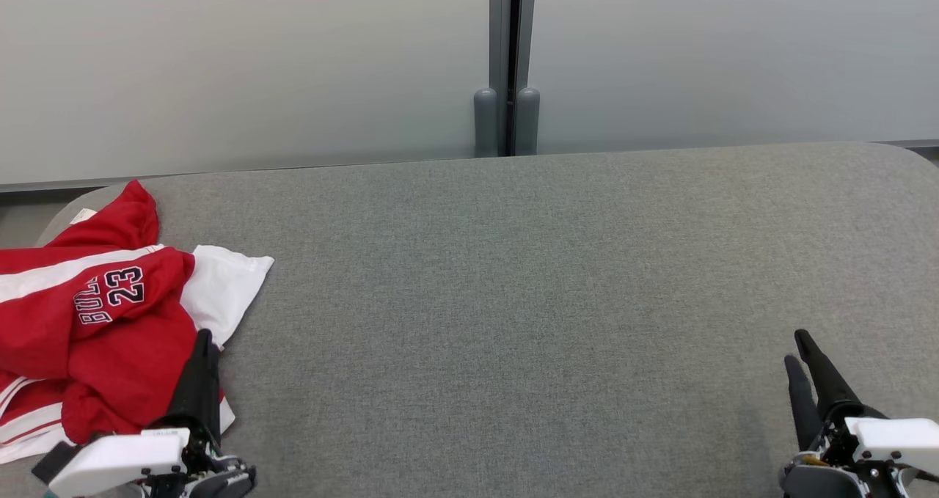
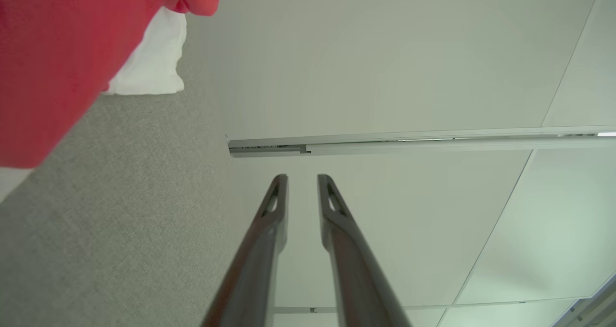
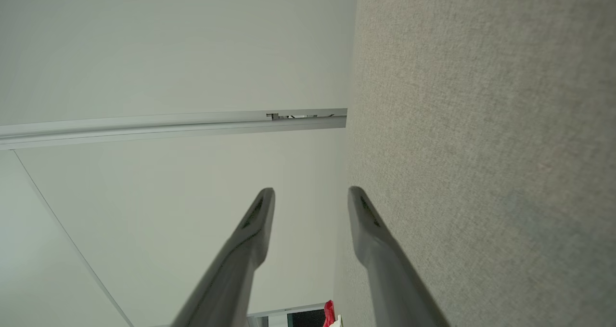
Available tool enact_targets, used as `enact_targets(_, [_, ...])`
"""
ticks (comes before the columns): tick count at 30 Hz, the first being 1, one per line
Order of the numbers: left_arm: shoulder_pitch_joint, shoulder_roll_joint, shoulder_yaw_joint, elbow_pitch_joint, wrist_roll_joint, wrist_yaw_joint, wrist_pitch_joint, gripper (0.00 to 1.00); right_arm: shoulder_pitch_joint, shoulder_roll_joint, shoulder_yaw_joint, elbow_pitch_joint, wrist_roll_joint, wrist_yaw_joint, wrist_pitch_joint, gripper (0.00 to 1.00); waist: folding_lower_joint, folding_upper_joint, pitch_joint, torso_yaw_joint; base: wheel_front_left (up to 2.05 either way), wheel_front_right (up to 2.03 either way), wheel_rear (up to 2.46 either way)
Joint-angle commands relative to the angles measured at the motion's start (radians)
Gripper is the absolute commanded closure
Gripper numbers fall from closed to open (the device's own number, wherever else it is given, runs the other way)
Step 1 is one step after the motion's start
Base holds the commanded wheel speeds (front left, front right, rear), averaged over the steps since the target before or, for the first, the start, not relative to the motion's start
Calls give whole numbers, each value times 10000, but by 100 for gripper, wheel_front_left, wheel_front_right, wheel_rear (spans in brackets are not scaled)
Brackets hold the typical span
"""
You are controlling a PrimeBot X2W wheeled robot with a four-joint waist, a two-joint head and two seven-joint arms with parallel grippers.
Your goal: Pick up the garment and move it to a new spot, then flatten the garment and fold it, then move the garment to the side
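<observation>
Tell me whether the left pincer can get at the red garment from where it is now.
Probably yes. The left pincer sits at the right edge of the garment, jaws slightly apart and empty, and nothing stands between it and the crumpled cloth on the grey table.

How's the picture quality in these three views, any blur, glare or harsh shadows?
Head view: soft, even light, no glare, the garment sharp enough to read its number. Left wrist view: the garment up close is blurred, the left gripper soft-edged. Right wrist view: evenly lit, a faint darker patch on the grey table beside the right gripper.
</observation>
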Motion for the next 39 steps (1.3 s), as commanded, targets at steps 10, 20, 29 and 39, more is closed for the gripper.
enact_targets(10, [24, 24, -153, -379, 205, -3, -466, 0, -137, -29, 484, -391, -64, 1, -451, 0, 0, 0, 9, 36, 0, 0, 0])
enact_targets(20, [60, 46, -274, -874, 1483, -6, -927, 0, -278, -53, 814, -884, -718, 3, -930, 0, 0, 0, 36, 57, 0, 0, 0])
enact_targets(29, [143, 64, -282, -1163, 3285, -5, -1298, 0, -368, -73, 1168, -1247, -1973, 4, -1304, 0, 0, 0, 48, 64, 0, 0, 0])
enact_targets(39, [249, 77, -621, -1453, 5754, 331, -1675, 0, -448, -98, 1500, -1355, -3985, 5, -1678, 0, 0, 0, 60, 90, 0, 0, 0])
